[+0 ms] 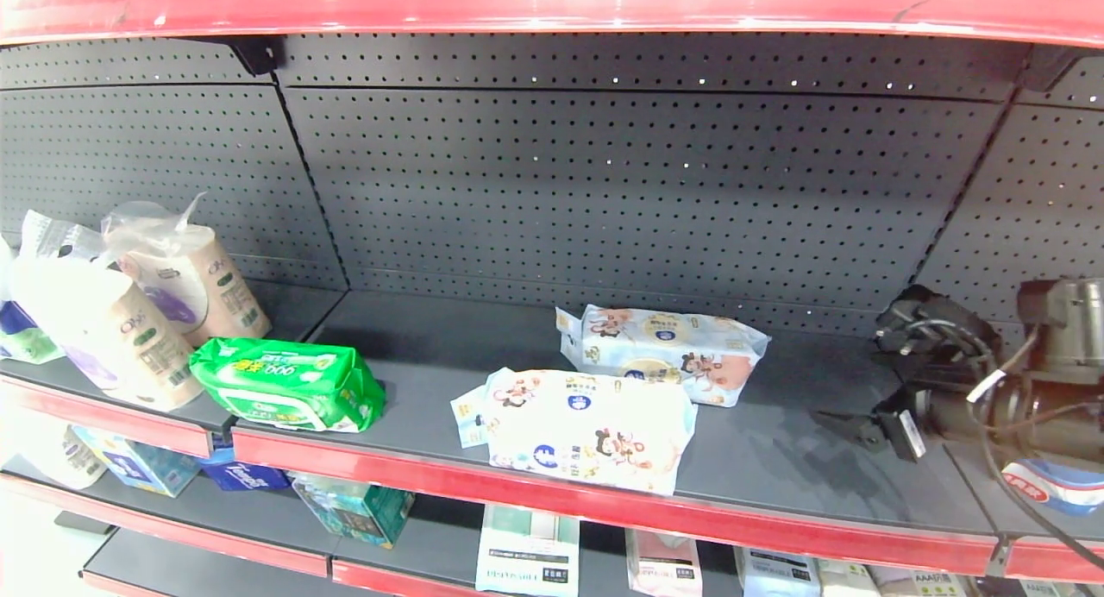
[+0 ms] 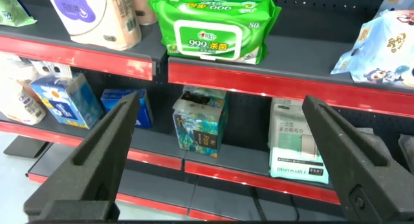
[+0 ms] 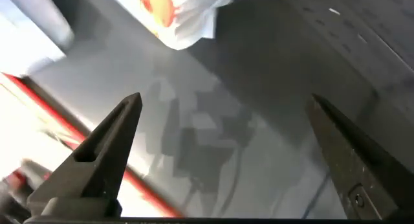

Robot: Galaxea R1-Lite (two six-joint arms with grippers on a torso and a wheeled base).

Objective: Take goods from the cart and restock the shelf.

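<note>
The right tool [image 3: 224, 102] hangs over a bare stretch of the grey shelf [image 1: 776, 459], its jaws spread wide with nothing between them. Near it, toward the middle of the board, lie two cartoon-printed packs: the front pack [image 1: 586, 429] sits at the red lip and overhangs it slightly, while the back pack [image 1: 664, 351] lies closer to the pegboard, the two just overlapping in the head view. The left tool [image 2: 220, 102] is likewise wide open and empty, held low in front of the lower tiers, below the green wipes pack [image 2: 213, 26] that rests on the same shelf farther to the robot's left.

With both tools empty and goods lying flat on the board, this reads as the gap between one placing and the next fetch — not a grasp in progress. The next move calls for drawing the right arm back clear of the shelf lip without nudging the front pack, then turning to the cart for another item.
</note>
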